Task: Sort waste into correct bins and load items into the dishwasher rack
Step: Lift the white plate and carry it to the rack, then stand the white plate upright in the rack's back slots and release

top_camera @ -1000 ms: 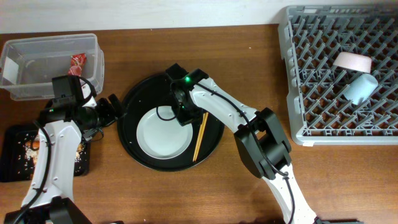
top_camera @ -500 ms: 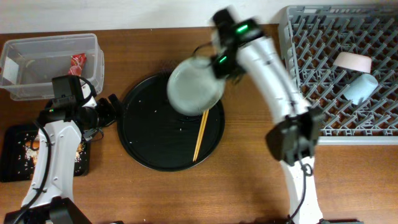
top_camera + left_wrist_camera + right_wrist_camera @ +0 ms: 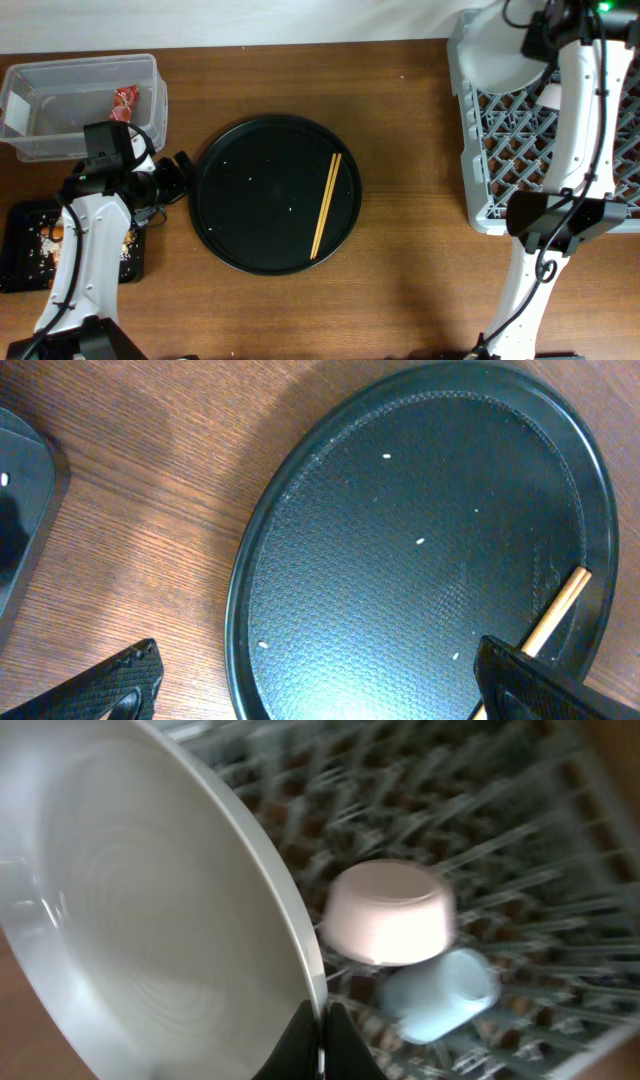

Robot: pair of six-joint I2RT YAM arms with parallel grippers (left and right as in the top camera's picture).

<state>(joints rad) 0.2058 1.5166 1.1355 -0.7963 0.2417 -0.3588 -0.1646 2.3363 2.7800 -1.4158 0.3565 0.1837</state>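
Plate (image 3: 496, 58) off tray (image 3: 255, 205), now over rack (image 3: 508, 165)

Robot lab: wooden table (image 3: 420, 290), dishwasher rack (image 3: 500, 170)

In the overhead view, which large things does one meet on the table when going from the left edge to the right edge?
Clear rectangular plastic tub → large round black tray → large square grey plastic rack. Left out: the round white plate, which overlaps the rack's left edge.
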